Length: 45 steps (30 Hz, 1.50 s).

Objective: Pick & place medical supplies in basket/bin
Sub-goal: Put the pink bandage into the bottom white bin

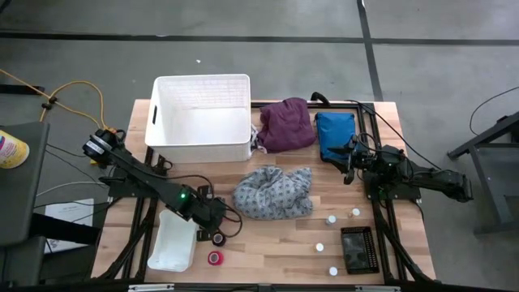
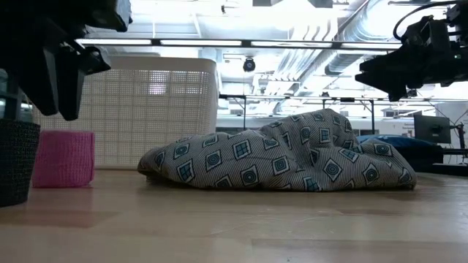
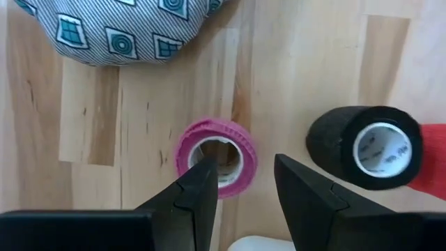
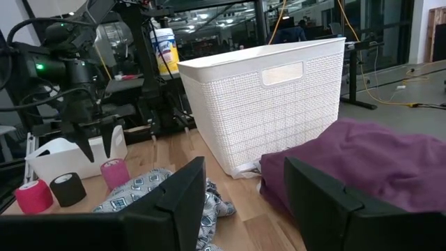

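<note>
A pink tape roll [image 3: 216, 157] stands on end on the wooden table, near the grey dotted garment [image 1: 273, 192]. My left gripper [image 3: 244, 188] hovers open above it, pointing steeply down, and touches nothing; in the low view its fingers [image 2: 51, 80] hang clear above the pink roll [image 2: 63, 158]. A black roll [image 3: 366, 146] stands on end beside it, with a red roll [image 1: 214, 258] nearer the front edge. The white basket [image 1: 201, 118] stands at the far left. My right gripper [image 4: 244, 202] waits open and level at the table's right, facing the purple garment [image 1: 285, 123].
A small white bin [image 1: 174, 242] sits at the near left beside the rolls. Several white-capped vials [image 1: 331, 219] and a black tray [image 1: 358, 249] lie at the near right. A blue cloth item [image 1: 334, 134] lies next to the purple garment.
</note>
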Available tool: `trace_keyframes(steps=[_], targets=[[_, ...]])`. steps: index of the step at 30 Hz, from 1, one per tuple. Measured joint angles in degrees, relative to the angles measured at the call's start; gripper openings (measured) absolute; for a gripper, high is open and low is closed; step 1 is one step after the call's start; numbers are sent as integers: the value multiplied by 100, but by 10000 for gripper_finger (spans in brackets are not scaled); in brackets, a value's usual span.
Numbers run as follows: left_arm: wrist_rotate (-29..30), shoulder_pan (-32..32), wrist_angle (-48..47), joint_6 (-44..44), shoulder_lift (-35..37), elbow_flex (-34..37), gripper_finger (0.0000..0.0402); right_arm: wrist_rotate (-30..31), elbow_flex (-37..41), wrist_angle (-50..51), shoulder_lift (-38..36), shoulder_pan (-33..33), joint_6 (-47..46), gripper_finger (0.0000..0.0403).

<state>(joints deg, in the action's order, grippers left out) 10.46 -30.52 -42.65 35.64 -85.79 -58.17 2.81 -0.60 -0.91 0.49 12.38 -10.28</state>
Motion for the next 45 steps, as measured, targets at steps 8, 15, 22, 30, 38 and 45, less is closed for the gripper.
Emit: trace_keyframes(steps=[8, 15, 22, 30, 38, 45], targets=[[-11, 1, 18, 69, -145, 0, 135, 0, 0, -4, 0, 2, 0, 181], [-218, -2, 46, 286, -298, 0, 135, 0, 0, -15, 0, 1, 1, 181], [-197, -2, 55, 302, -409, 5, 135, 0, 0, -10, 0, 0, 0, 181], [-264, 2, 103, 300, -619, 11, 135, -2, 0, -15, 2, 0, 2, 181], [-266, 2, 130, 350, -620, 11, 131, -2, 0, -12, 2, 2, 2, 181], [-267, 2, 127, 362, -620, 13, 79, -1, 0, -12, 2, 2, 0, 181]])
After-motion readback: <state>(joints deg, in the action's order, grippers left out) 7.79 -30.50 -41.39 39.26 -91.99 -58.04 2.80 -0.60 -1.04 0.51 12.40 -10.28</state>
